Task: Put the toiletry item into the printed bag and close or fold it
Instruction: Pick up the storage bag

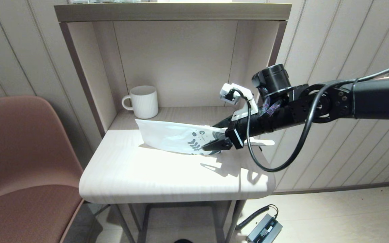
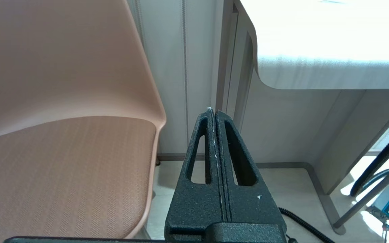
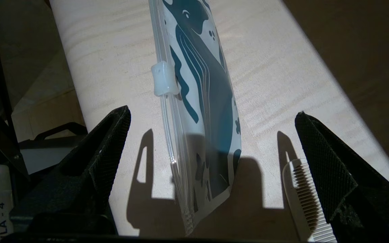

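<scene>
The printed bag (image 1: 177, 136) stands on its edge on the pale table (image 1: 167, 179), its leaf-printed end toward my right arm. My right gripper (image 1: 215, 135) is open at that printed end, one finger on each side of the bag's edge. In the right wrist view the bag (image 3: 211, 111) runs between the wide-apart fingers (image 3: 113, 141), with its white zip slider (image 3: 163, 79) further along the edge. The toiletry item, an off-white comb (image 1: 263, 142), lies on the table outside the bag, under my right wrist. Its toothed end (image 3: 304, 195) sits beside one finger. My left gripper (image 2: 213, 110) is shut on nothing, low beside the table.
A white ribbed mug (image 1: 143, 101) stands at the back left inside the shelf alcove. A pink chair (image 1: 22, 152) stands to the left of the table. A grey power unit (image 1: 264, 229) and cable lie on the floor at the right.
</scene>
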{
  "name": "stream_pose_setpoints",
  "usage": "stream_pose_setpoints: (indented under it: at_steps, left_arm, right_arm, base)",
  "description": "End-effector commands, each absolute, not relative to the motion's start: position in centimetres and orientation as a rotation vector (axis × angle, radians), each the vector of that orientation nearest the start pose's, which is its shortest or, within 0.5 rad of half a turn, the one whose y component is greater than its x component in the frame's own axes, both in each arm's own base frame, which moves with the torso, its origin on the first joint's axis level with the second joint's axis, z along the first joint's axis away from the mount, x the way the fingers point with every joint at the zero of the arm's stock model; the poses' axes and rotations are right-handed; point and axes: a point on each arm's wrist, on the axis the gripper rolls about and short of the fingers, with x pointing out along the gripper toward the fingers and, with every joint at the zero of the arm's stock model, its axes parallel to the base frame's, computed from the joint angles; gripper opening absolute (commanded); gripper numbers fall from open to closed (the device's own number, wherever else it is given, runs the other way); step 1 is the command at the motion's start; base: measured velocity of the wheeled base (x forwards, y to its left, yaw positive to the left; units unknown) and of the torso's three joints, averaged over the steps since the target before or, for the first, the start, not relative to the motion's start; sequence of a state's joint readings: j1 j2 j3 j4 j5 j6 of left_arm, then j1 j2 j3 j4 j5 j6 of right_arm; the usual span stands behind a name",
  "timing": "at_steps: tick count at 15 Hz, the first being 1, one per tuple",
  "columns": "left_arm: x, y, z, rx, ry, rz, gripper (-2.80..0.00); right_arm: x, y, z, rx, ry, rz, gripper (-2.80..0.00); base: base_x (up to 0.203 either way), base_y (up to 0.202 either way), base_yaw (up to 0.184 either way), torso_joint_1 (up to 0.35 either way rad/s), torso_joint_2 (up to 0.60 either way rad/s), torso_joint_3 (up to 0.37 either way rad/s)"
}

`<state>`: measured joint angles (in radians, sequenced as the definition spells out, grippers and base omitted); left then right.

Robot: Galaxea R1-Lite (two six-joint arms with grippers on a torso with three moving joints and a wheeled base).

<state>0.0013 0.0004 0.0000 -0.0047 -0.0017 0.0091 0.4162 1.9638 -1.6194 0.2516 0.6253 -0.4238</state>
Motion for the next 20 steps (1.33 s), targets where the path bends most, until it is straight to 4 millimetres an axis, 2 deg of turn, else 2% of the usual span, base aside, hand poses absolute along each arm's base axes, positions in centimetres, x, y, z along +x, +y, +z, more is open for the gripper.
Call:
stream_pose_setpoints:
  at_steps: [1, 2, 7, 12, 15, 17, 18, 20]
  left_arm:
    - [-2.3, 0.0, 7.6, 0.009, -0.005, 0.0, -2.8]
    - [-2.3, 0.0, 7.6, 0.009, -0.005, 0.0, -2.8]
    - [-2.3, 0.0, 7.6, 0.009, -0.005, 0.0, -2.8]
    - [-2.3, 0.0, 7.6, 0.009, -0.008, 0.002, -2.8]
    - [-2.3, 0.0, 7.5, 0.033, 0.002, 0.006, -2.8]
    - [-2.4, 0.0, 7.9, 0.037, -0.012, 0.01, -2.8]
    - [-2.7, 0.0, 9.3, 0.039, -0.046, 0.009, -2.8]
    - [-3.7, 0.0, 14.7, 0.033, -0.127, 0.003, -2.8]
  right_arm:
    - [35.0, 16.9, 23.1, -0.308, 0.401, 1.126, 0.0]
    - [35.0, 16.9, 23.1, -0.308, 0.4, 1.126, -2.8]
    - [35.7, 17.3, 22.7, -0.306, 0.405, 1.128, -2.8]
    - [35.4, 18.4, 22.6, -0.312, 0.4, 1.158, -2.8]
    - [35.1, 18.5, 23.2, -0.315, 0.383, 1.16, -2.8]
    - [34.2, 17.7, 24.8, -0.314, 0.353, 1.145, -2.8]
    - [33.4, 17.2, 26.0, -0.315, 0.329, 1.132, -2.8]
    - [31.4, 15.8, 28.5, -0.297, 0.297, 1.097, -2.8]
  base:
    - [0.0, 0.0, 0.0, 0.0, 0.0, 0.0]
    - [0.0, 0.0, 0.0, 0.0, 0.0, 0.0]
    - [0.0, 0.0, 0.0, 0.0, 0.0, 0.0]
    - [0.0, 0.0, 0.0, 0.0, 0.0, 0.0]
    - [0.0, 0.0, 0.0, 0.0, 0.0, 0.0]
    - [0.0, 0.0, 0.0, 0.0, 0.0, 0.0]
    - [0.0, 0.0, 0.0, 0.0, 0.0, 0.0]
    - [0.0, 0.0, 0.0, 0.0, 0.0, 0.0]
